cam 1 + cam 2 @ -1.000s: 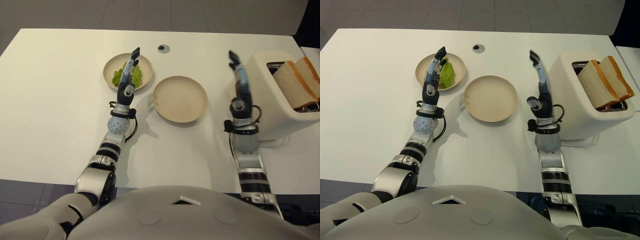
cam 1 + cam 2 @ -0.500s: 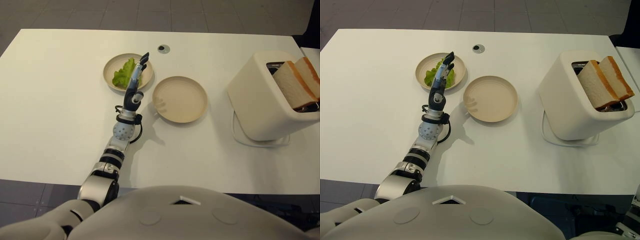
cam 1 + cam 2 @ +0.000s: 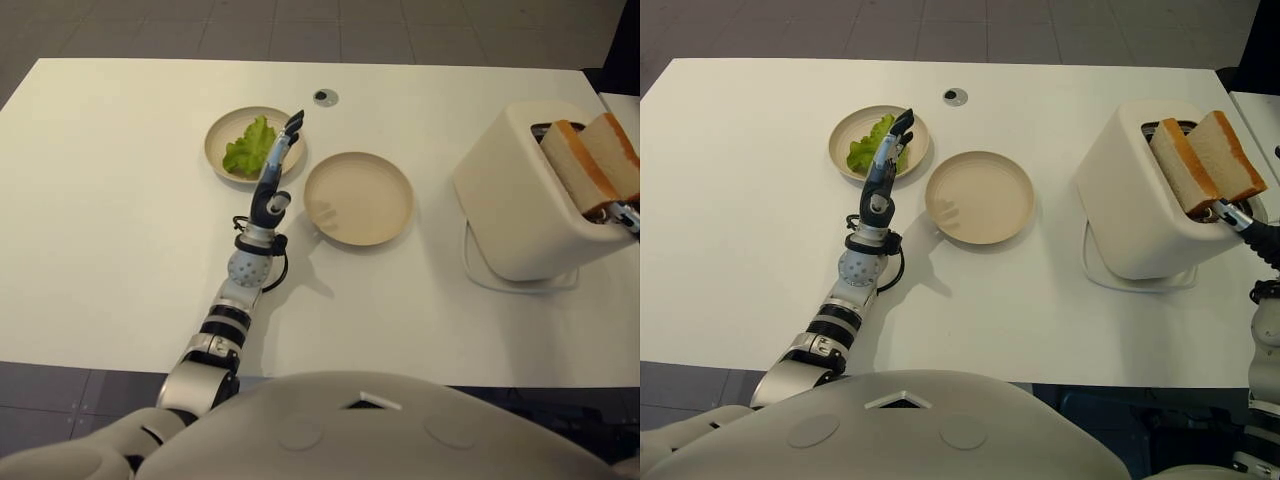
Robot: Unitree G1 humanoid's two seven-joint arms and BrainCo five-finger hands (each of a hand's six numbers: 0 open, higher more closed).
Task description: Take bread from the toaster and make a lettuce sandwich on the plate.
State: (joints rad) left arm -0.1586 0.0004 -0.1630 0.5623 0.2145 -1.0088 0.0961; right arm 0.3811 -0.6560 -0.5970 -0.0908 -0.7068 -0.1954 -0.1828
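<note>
Left eye view: on the white table point(image 3: 120, 200), the robot's left hand point(image 3: 274, 176) stands raised, flat and fully open, holding nothing. It is poised at the right edge of a small plate point(image 3: 213, 140) bearing a lettuce leaf point(image 3: 245, 151). Just to its right lies the larger plate point(image 3: 360, 200), bare.

Right eye view: the cream toaster point(image 3: 1130, 210) sits at the table's right side, well apart from both plates. Two slices of bread point(image 3: 1200, 160) stand tilted in its slot. The right hand point(image 3: 1243, 222) comes in from the right edge and meets the base of the nearer slice. It does not yet have hold of the bread.
</note>
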